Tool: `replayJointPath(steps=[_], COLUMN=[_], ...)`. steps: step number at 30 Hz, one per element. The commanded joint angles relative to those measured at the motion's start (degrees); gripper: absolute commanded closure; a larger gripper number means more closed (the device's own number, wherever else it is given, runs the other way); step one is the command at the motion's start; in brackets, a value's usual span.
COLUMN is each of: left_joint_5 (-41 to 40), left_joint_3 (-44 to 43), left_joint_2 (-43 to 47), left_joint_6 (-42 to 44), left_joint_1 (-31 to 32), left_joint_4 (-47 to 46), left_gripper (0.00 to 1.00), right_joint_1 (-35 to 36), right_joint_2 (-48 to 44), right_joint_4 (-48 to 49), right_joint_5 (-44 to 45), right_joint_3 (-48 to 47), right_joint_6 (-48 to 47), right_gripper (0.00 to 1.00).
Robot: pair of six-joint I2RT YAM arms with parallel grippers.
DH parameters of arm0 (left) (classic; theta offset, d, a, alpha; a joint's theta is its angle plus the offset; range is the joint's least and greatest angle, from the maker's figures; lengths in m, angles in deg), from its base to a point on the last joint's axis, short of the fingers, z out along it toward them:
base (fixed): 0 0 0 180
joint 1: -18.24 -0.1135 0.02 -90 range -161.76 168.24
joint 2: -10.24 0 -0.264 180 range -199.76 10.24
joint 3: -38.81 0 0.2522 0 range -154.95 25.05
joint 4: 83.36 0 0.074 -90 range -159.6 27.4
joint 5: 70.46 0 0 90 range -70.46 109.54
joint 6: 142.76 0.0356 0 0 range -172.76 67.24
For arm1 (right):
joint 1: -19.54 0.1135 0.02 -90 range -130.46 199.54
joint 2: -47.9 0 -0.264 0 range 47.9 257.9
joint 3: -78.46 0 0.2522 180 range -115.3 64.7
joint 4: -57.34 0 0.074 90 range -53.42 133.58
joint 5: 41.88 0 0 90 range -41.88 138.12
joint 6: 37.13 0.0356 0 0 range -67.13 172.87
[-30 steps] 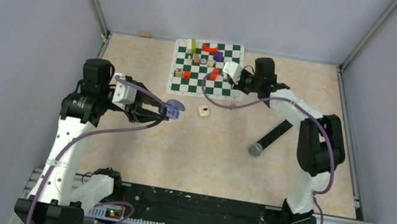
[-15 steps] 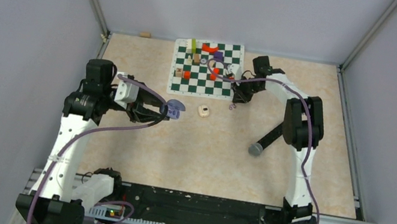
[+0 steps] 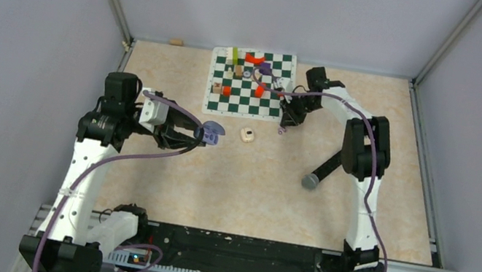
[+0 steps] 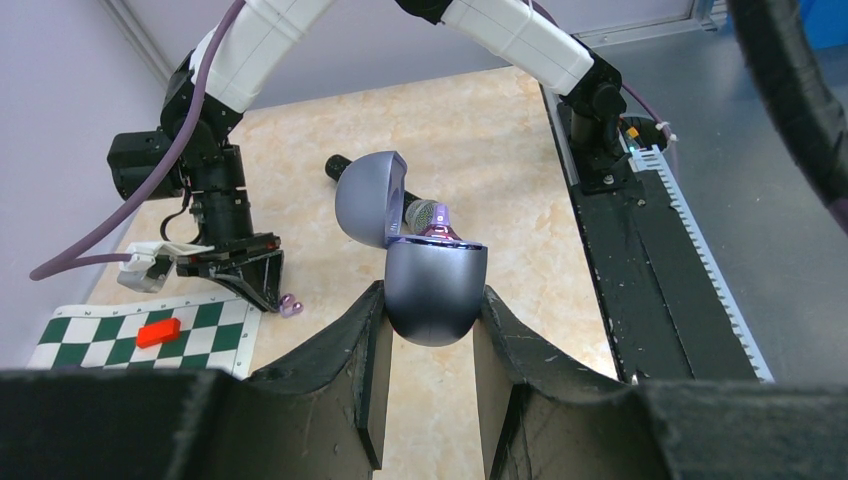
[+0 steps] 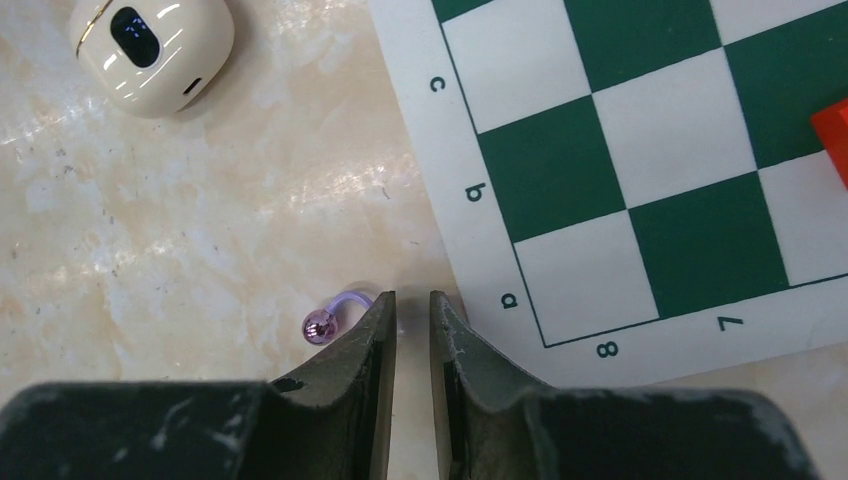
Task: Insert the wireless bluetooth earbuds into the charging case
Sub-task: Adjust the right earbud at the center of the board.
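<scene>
My left gripper (image 4: 428, 310) is shut on the round grey-purple charging case (image 4: 435, 290), lid open, held above the table at the left (image 3: 211, 132). A small purple earbud (image 4: 438, 222) sticks up from the case's open top. A second purple earbud (image 5: 320, 326) lies on the table just left of my right gripper's left finger, outside the jaws. My right gripper (image 5: 412, 300) points down at the table by the chessboard's corner; its jaws stand a narrow gap apart with nothing between them. That earbud also shows in the top view (image 3: 281, 129).
The green-and-white chessboard (image 3: 244, 99) with several small coloured pieces lies at the back. A white oval case (image 5: 152, 40) sits on the table left of my right gripper. A black microphone (image 3: 327, 167) lies at the right of the table.
My right gripper swung from above the chessboard's right edge down to the table at the board's near corner, beside the earbud. My left arm with the case has barely moved.
</scene>
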Motion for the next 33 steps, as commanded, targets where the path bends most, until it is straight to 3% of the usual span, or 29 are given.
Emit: replayJointPath(steps=[1, 19, 33], left_joint_5=[7.8, 7.8, 7.9], left_joint_3=[0.2, 0.3, 0.1], left_joint_2=[0.7, 0.9, 1.0], left_joint_6=[1.1, 1.1, 1.0], left_joint_1=[-0.4, -0.3, -0.4], left_joint_4=[-0.2, -0.2, -0.1], left_gripper=[1.0, 1.0, 1.0], right_joint_1=[-0.2, -2.9, -3.4], right_joint_2=[0.2, 3.0, -0.4], right_joint_4=[-4.1, -7.4, -11.4], right_joint_5=[-2.6, -8.4, -8.3], right_joint_3=[-1.8, -6.0, 0.2], right_joint_6=[-1.8, 2.0, -1.1], right_gripper=[0.81, 0.74, 0.77])
